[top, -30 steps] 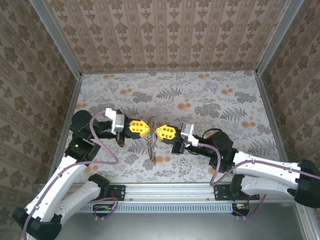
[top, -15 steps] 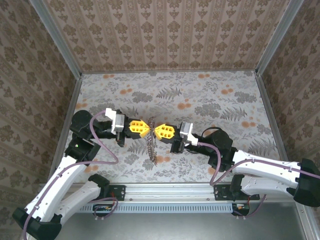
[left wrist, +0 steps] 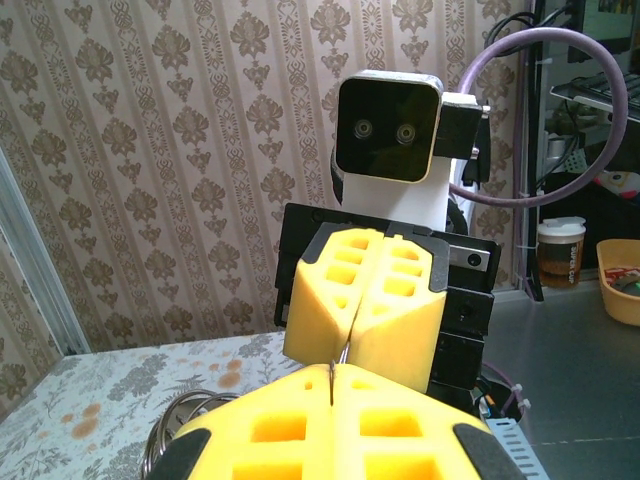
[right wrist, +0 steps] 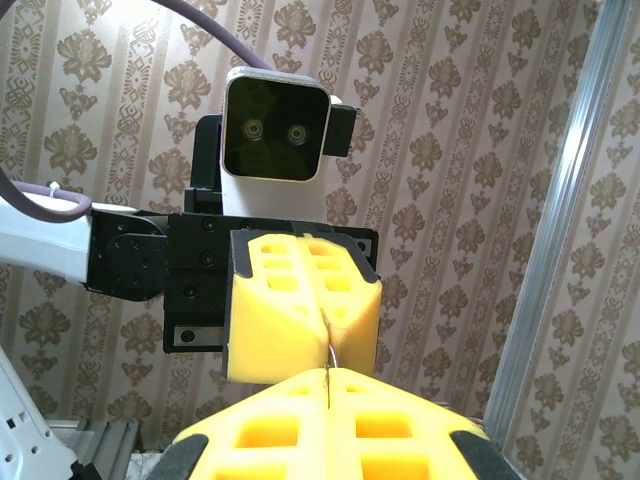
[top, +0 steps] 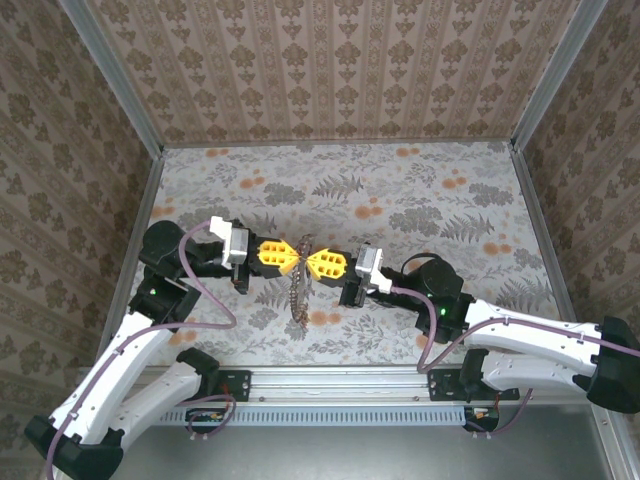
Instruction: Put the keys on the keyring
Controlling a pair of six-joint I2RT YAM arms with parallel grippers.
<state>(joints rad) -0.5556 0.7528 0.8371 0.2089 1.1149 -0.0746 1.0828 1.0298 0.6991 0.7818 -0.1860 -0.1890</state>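
My left gripper (top: 294, 258) and right gripper (top: 308, 262) meet tip to tip above the middle of the table, both shut. A thin metal wire of the keyring (left wrist: 343, 352) runs from one pair of yellow fingers straight into the other, also seen as the keyring wire (right wrist: 328, 352) from the right wrist. Below the tips the keyring (top: 297, 293) hangs as a grey-brown chain down to the table. Thin metal loops (left wrist: 165, 440) show low on the left in the left wrist view. The keys are hidden; I cannot pick them out among chain and fingers.
Patterned walls close the table (top: 420, 200) on three sides, with aluminium posts (top: 545, 85) at the corners. Purple cables (top: 205, 300) loop off both arms. A mounting rail (top: 330, 385) runs along the near edge.
The right gripper has crept left, closing the gap to the left gripper. The hanging chain has swung slightly left. The left gripper has stayed put.
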